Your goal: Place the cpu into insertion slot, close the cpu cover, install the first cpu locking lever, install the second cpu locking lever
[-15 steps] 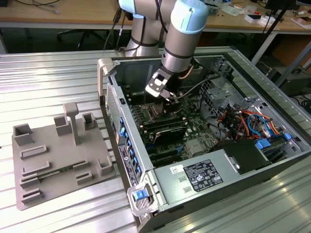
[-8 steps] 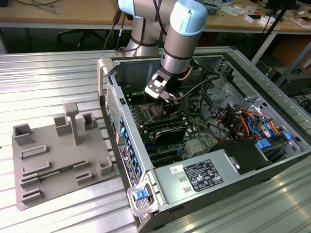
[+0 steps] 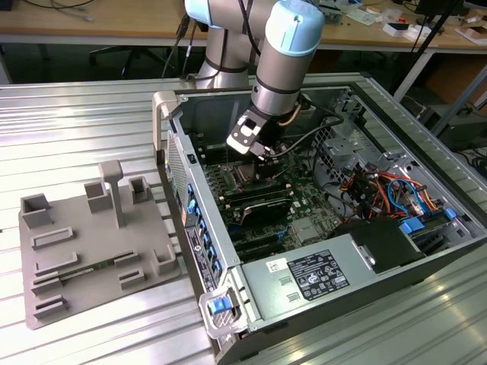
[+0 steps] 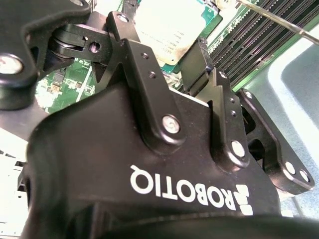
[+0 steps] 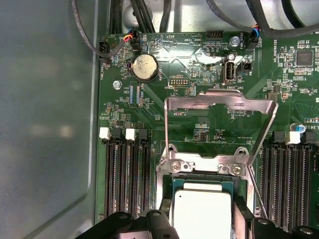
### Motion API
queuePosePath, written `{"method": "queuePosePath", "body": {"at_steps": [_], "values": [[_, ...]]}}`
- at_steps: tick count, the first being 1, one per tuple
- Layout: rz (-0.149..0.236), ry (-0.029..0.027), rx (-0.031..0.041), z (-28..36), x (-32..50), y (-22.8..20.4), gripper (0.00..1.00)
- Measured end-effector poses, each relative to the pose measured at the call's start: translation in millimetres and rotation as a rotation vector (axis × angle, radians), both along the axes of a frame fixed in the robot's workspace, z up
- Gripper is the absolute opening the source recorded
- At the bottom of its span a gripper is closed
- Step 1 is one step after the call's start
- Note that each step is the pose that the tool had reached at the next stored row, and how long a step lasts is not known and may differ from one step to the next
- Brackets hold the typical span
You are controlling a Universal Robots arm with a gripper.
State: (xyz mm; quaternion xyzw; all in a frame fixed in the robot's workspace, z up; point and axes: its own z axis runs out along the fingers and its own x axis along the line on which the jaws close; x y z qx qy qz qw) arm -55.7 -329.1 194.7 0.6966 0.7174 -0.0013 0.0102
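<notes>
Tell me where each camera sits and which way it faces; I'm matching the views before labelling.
Exterior view: off the arm, looking down into the open computer case; the arm and gripper reach into it.
First wrist view: on the wrist, looking down at the circuit board, the open cpu cover and the cpu; the gripper's black edge shows.
Second wrist view: on the wrist, close behind the gripper's body, facing past it to the cpu.
Shared: both wrist views show the cpu and gripper.
</notes>
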Motion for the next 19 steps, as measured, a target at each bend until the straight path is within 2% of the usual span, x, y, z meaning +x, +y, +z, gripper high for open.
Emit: {"method": "queuePosePath", "body": {"at_steps": [6, 19], "values": [[0.0, -0.0004, 0.0001, 2.5, 0.0, -2.1, 0.55], [0.0, -0.0002, 0.0004, 2.8, 0.1, -1.4, 0.55]]}}
